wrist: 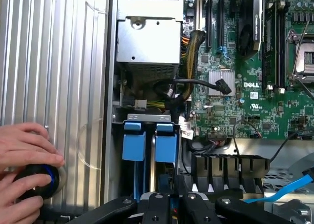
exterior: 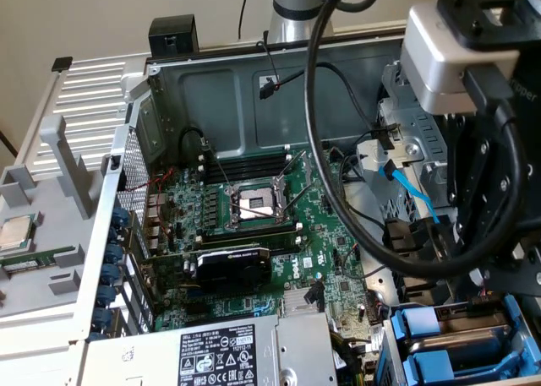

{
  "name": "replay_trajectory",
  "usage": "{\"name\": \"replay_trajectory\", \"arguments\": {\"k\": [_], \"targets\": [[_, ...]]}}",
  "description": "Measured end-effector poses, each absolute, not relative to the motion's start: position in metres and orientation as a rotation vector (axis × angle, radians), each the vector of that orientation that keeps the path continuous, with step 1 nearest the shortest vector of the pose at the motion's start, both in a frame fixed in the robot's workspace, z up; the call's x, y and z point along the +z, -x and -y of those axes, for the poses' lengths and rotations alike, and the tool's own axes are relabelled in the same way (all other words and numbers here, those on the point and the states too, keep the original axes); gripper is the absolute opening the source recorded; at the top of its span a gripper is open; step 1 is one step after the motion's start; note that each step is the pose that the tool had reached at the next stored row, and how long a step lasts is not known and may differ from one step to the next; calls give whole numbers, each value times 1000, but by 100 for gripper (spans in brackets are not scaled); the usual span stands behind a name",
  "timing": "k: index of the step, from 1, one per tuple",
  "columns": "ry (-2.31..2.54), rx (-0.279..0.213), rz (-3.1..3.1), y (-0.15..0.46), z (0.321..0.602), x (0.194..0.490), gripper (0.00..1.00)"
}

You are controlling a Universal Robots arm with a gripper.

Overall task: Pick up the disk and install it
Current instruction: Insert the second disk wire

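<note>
On the exterior view's left, a CPU chip (exterior: 17, 232) sits on the grey side panel (exterior: 80, 99) w/ ribbed metal, right beside the open PC case. Centre: green motherboard (exterior: 254, 234) w/ empty CPU socket (exterior: 256, 203), black graphics card (exterior: 232, 263) just below it, power supply (exterior: 224, 352) w/ white label at the near edge. A thick black cable (exterior: 317, 149) loops down across the board. On the exterior view's right, the arm's wrist hangs over the drive bay. The disk (exterior: 452, 365), in its blue carrier, sits in the bay at the case corner, beside a second blue-carrier drive; which is which, can't tell. In the wrist view, a person's hand (wrist: 24, 150) presses a black round button w/ blue ring (wrist: 37, 180) on the ribbed panel. The gripper (wrist: 169, 207) hovers just above the two blue carriers (wrist: 149, 143), fingers pressed together, holding nothing visible.
</note>
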State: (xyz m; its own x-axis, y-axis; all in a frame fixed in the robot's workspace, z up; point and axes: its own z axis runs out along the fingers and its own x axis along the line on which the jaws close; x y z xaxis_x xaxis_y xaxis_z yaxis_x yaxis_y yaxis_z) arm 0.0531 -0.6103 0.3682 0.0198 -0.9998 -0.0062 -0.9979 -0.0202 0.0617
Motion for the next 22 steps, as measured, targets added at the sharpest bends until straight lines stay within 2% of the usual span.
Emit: {"name": "replay_trajectory", "arguments": {"k": [7,22], "targets": [[-2229,-100,2184,-53,613,364,16],[-2231,-104,2185,-53,617,361,16]]}}
